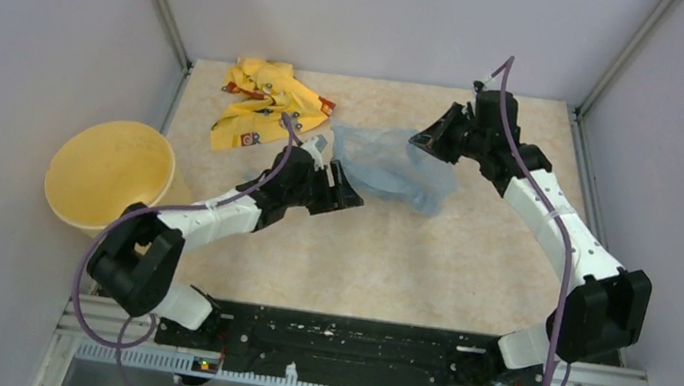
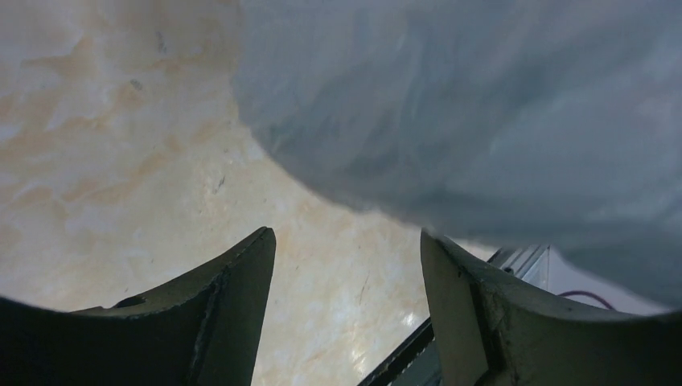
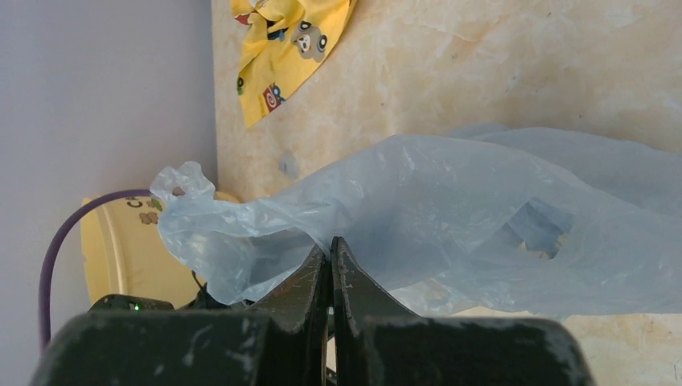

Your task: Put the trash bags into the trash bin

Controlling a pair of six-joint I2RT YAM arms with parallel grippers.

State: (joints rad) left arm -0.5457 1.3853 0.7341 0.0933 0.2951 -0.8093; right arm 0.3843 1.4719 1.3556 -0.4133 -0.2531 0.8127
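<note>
The trash bag [image 1: 392, 165], thin pale blue film, hangs from my right gripper over mid-table. My right gripper [image 1: 423, 142] is at its far right edge. In the right wrist view that gripper [image 3: 331, 241] is shut on a fold of the bag [image 3: 450, 209], which spreads out beyond the tips. My left gripper [image 1: 353, 195] sits at the bag's near left side. In the left wrist view it [image 2: 346, 235] stands open with bare table between the fingers [image 2: 241, 281], and the bag [image 2: 482, 121] hangs just past the tips, brushing the right one. The pale yellow trash bin [image 1: 108, 175] stands at the table's left edge.
A yellow printed cloth [image 1: 265, 101] lies crumpled at the back left, also seen in the right wrist view [image 3: 289, 48]. Grey walls with metal posts close in the table on three sides. The bin [image 3: 129, 249] shows behind the bag in the right wrist view.
</note>
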